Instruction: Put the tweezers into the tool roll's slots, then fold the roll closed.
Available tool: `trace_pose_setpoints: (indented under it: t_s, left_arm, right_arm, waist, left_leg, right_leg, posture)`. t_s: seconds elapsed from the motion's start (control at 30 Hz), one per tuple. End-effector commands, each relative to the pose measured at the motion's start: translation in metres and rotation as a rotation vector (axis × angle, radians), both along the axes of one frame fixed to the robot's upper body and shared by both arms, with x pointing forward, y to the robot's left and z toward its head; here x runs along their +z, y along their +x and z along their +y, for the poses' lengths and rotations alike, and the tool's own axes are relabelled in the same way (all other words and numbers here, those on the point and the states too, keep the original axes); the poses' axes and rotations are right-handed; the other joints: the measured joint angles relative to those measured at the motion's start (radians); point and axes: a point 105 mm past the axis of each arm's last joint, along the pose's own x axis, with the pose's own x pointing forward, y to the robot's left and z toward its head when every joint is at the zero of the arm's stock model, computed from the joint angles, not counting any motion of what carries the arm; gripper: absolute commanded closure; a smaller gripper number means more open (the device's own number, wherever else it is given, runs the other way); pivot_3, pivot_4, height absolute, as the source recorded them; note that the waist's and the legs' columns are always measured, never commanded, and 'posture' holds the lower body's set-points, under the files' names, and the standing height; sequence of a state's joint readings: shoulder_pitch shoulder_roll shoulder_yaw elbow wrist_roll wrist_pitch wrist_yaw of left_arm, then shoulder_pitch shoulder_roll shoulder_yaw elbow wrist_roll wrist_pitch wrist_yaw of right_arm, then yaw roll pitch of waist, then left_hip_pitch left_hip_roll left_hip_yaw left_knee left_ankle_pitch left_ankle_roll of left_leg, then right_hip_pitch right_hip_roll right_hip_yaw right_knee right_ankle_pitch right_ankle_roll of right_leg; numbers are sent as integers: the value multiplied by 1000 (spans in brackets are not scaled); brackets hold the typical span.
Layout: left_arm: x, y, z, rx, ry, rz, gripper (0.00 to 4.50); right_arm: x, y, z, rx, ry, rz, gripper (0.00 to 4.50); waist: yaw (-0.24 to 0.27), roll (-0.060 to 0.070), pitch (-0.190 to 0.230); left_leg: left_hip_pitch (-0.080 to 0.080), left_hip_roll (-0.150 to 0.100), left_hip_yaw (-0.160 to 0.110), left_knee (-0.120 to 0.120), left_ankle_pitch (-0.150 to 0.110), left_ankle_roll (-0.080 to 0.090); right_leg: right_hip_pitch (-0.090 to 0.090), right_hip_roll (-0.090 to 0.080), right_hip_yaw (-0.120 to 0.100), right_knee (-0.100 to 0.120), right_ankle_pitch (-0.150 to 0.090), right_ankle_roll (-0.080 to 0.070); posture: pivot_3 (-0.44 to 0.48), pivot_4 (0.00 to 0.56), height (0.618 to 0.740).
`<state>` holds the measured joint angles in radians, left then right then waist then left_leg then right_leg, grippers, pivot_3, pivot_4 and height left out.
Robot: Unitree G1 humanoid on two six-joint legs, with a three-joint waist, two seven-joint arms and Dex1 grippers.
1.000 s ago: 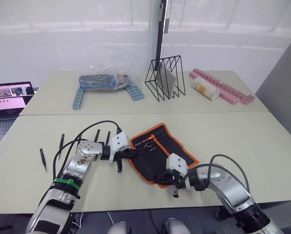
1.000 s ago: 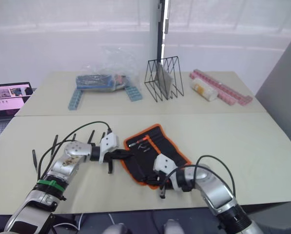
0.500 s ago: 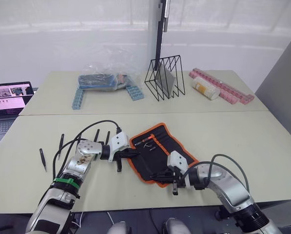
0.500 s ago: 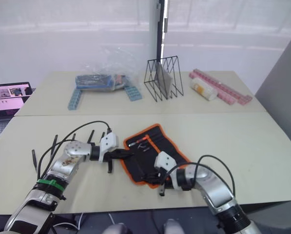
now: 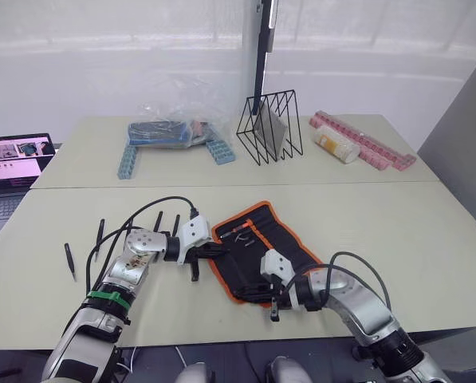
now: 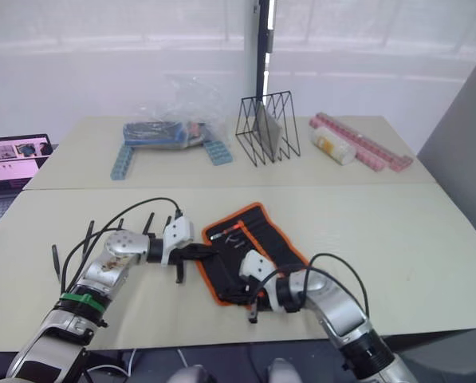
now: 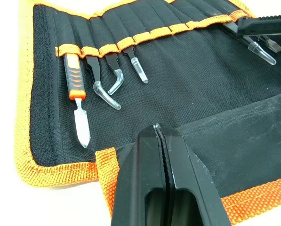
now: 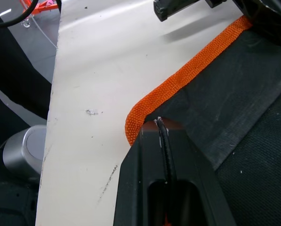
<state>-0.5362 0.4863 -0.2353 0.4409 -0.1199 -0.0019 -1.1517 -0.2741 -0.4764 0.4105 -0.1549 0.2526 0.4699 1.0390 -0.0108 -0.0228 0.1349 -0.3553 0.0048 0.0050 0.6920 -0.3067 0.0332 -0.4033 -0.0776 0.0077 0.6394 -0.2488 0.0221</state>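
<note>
The tool roll [image 5: 261, 247] lies open on the near table, black with orange edging. Its slots [image 7: 131, 42] hold several capped tweezers [image 7: 114, 77] and an orange-handled tool [image 7: 74, 92]. My left gripper [image 5: 214, 250] is shut on the roll's inner flap [image 7: 234, 132] at its left end. My right gripper [image 5: 255, 297] is shut on the orange edging [image 8: 178, 82] at the roll's near corner. Loose tweezers [image 5: 70, 259] lie on the table to the left, another pair [image 5: 100, 235] beside them, and two more [image 5: 159, 221] behind the left gripper.
On the far table are a black wire rack [image 5: 269, 128], a clear plastic bag of blue items [image 5: 170, 132], blue strips [image 5: 127, 163], pink strips [image 5: 365, 144] and a clear jar [image 5: 337, 148]. A laptop [image 5: 14, 163] sits at the far left.
My right gripper has slid left along the roll's near edge, toward its near corner. The left gripper and the loose tweezers have stayed put.
</note>
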Motion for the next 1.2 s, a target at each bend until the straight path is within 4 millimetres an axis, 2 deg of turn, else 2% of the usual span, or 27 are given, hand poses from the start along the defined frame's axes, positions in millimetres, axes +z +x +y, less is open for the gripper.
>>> trace_pose_setpoints:
  t_s: [0.03, 0.17, 0.33, 0.47, 0.57, 0.73, 0.83, 0.9, 1.0, 1.03, 1.07, 1.1, 1.2]
  left_arm:
    - [-27, -4, 20, 70, 89, 85, 4462]
    - [-21, -1, 22, 84, 71, 74, 4462]
    - [2, 0, 23, 67, 37, 19, 4462]
    - [29, -6, 21, 49, -39, -7, 4462]
    - [47, -15, 24, 42, -77, -24, 4462]
    - [77, -30, 42, 87, -180, -56, 4462]
    - [92, -38, 72, 209, -230, -82, 4462]
    - [94, -43, 105, 346, -225, -109, 4462]
    - [95, -51, 135, 477, -216, -131, 4462]
    - [92, -56, 157, 571, -197, -145, 4462]
    - [91, -62, 179, 665, -183, -158, 3930]
    - [89, -69, 202, 770, -179, -176, 3662]
    - [81, -93, 246, 971, -165, -202, 2709]
  right_arm:
    - [-14, -3, -4, 5, -59, 14, 4500]
    - [-12, 5, -8, -29, -62, 1, 4500]
    - [7, 11, -9, -68, 18, -17, 4500]
    - [28, 15, -10, -84, 67, -57, 4500]
    - [52, 20, -10, -113, 148, -88, 4500]
    - [89, 25, -20, -170, 262, -131, 4500]
    - [105, 38, -47, -287, 282, -192, 4500]
    - [112, 50, -74, -398, 281, -236, 4500]
    - [114, 57, -100, -491, 267, -268, 4500]
    - [111, 60, -118, -544, 241, -279, 4500]
    - [108, 62, -135, -592, 217, -291, 3949]
    - [108, 64, -151, -647, 219, -313, 3667]
    - [103, 66, -191, -781, 228, -354, 2686]
  waist:
    - [0, 0, 0]
    - [0, 0, 0]
    - [-2, 0, 1]
    - [-1, 1, 3]
    - [1, 0, 4]
    - [2, 0, 4]
    - [-2, 1, 4]
    - [-1, 1, 5]
    - [-1, 1, 5]
    - [0, 1, 5]
    - [1, 1, 5]
    - [1, 1, 5]
    - [1, 1, 5]
  left_leg:
    - [0, 0, 0, 0, 0, 0]
    - [0, 0, 0, 0, 0, 0]
    - [0, 0, 0, 0, 0, 0]
    - [-5, 1, 0, 0, 0, 0]
    - [-24, 0, 0, 3, 1, -2]
    - [-35, 0, -1, 4, 3, -6]
    - [-35, 0, -1, 3, 3, -5]
    - [-34, 1, -1, 2, 3, -5]
    - [-33, 1, -1, 1, 3, -5]
    - [-33, 1, -1, 1, 3, -5]
    - [-33, 0, -1, 1, 3, -5]
    - [-33, 0, -1, 1, 3, -5]
    - [-33, -1, 0, 0, 3, -5]
  right_leg:
    - [0, 0, 0, 0, 0, 0]
    - [0, 0, 0, 0, 0, 0]
    - [0, 0, 0, 0, 0, 0]
    - [-5, 0, 0, 0, 0, 0]
    - [-23, -1, 0, 4, 0, 0]
    - [-34, -1, 0, 7, 1, 0]
    - [-34, -2, -1, 4, 1, 0]
    - [-34, -2, 0, 4, 1, 0]
    - [-34, -3, 0, 3, 1, 0]
    - [-34, -3, 0, 4, 1, 0]
    - [-33, -4, -1, 3, 1, 0]
    - [-33, -4, 0, 3, 1, 0]
    - [-33, -11, -1, 3, 1, 0]
  posture:
    - [0, 150, 724]
    - [0, 150, 724]
    - [0, 150, 724]
    - [0, 150, 724]
    - [0, 150, 724]
    - [0, 150, 724]
    - [0, 150, 724]
    - [0, 150, 724]
    - [0, 150, 724]
    - [0, 150, 724]
    - [0, 150, 724]
    - [0, 150, 724]
    - [0, 150, 724]
